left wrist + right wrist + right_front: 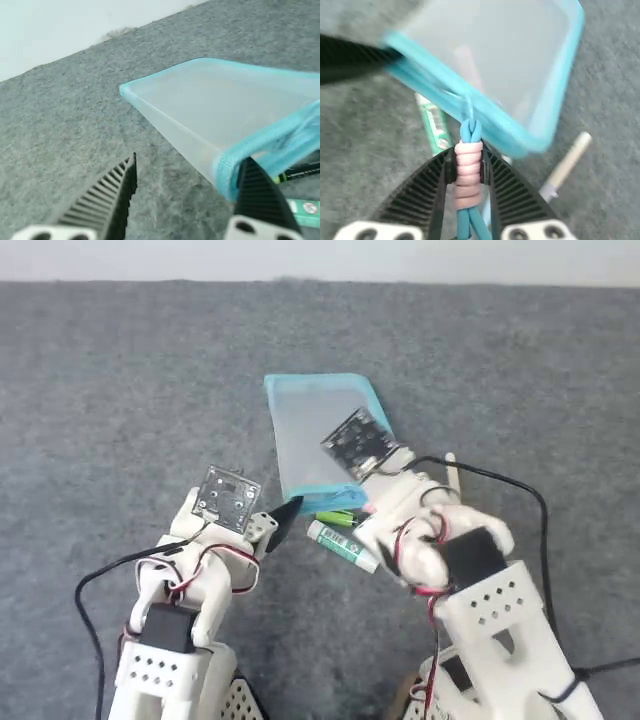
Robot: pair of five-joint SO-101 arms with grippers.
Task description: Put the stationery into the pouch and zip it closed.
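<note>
Right wrist view: my right gripper pinches the pull cord of the mid-table pouch. My left gripper gapes empty at its near-left corner. Risk: the green pen lies outside, so zipping now locks it out.

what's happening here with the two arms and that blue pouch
The right gripper is shut on the pink-beaded teal cord pull of the translucent teal-edged pouch, which lies on the grey carpeted table. The left gripper is open at the pouch's near corner. A green tube, a green pen and a beige stick lie on the table outside the pouch, so packing is not yet done.
</note>
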